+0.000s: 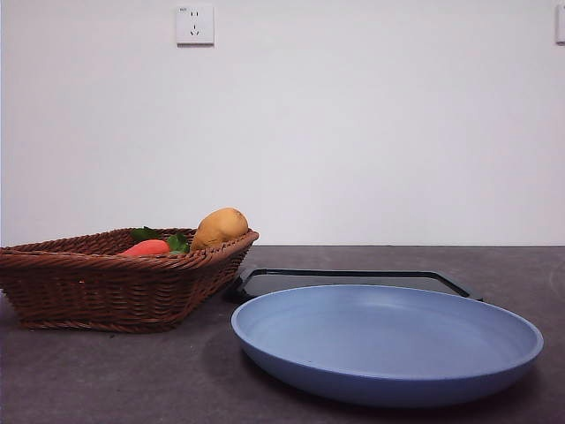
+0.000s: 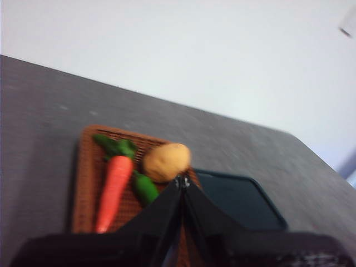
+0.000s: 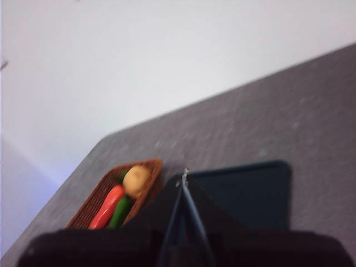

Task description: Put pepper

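The dark-green pepper (image 2: 144, 188) lies in the brown wicker basket (image 2: 86, 167) between the orange-red carrot (image 2: 114, 186) and the tan potato (image 2: 166, 161). It also shows in the right wrist view (image 3: 120, 211). In the front view the pepper is hidden behind the basket (image 1: 106, 283) wall. The blue plate (image 1: 388, 340) stands at the front right. My left gripper (image 2: 182, 181) is shut and empty, high above the table, short of the basket. My right gripper (image 3: 184, 173) is shut and empty, high above the table.
A dark flat tray (image 1: 353, 281) lies behind the blue plate, next to the basket; it shows in both wrist views (image 2: 239, 203) (image 3: 245, 192). A white wall with a socket (image 1: 195, 25) stands behind the dark grey table (image 1: 132, 380).
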Controlling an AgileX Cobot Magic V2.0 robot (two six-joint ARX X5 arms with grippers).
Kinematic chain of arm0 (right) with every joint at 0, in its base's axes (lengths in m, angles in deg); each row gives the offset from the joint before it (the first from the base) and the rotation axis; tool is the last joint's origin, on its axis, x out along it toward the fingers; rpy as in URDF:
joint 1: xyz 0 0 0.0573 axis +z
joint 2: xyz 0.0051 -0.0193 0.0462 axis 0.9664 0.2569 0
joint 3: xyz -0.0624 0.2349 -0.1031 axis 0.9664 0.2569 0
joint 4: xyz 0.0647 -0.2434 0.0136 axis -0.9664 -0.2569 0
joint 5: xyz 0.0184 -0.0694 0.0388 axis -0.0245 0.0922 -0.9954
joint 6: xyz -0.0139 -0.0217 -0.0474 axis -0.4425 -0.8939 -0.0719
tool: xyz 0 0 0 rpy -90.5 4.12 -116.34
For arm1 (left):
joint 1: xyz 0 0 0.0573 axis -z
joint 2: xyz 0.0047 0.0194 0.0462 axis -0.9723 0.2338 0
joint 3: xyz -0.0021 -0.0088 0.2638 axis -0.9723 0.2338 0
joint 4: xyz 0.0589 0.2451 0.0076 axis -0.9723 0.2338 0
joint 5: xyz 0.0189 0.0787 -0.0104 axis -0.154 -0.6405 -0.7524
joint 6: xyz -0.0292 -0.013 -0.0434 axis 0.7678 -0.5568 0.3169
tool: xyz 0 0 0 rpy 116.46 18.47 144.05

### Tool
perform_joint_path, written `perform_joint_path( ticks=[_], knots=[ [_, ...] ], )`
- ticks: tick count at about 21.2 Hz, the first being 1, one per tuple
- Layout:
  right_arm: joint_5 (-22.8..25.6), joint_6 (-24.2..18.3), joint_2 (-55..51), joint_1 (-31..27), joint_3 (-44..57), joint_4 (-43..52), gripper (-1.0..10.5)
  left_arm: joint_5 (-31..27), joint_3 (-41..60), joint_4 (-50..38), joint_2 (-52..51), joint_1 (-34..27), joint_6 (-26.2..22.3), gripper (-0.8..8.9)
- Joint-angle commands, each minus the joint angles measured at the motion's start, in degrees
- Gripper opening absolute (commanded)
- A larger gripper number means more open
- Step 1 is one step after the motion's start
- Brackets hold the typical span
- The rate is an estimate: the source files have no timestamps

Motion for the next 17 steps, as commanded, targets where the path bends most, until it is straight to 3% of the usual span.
perform_joint_path(
  ticks=[1, 6, 12, 17],
  knots=[
    [-3.04, -3.78, 3.96, 0.57, -5.97, -4.11, 0.0, 3.54, -5.49, 2.73, 4.68, -0.24, -5.05, 0.06],
    [-4.39, -12.48, 10.91, 2.05, -16.17, -16.87, 0.0, 10.08, -13.9, 9.68, 12.11, -0.15, -11.13, 0.06],
    [-3.1, -24.92, 17.38, 4.11, -26.34, -33.0, 0.0, 10.56, -22.32, 20.33, 18.56, 1.6, -18.71, 0.06],
    [5.73, -31.32, 19.41, 6.84, -30.36, -42.03, 0.0, 10.25, -26.56, 28.98, 21.57, 3.61, -23.87, 0.06]
  ],
)
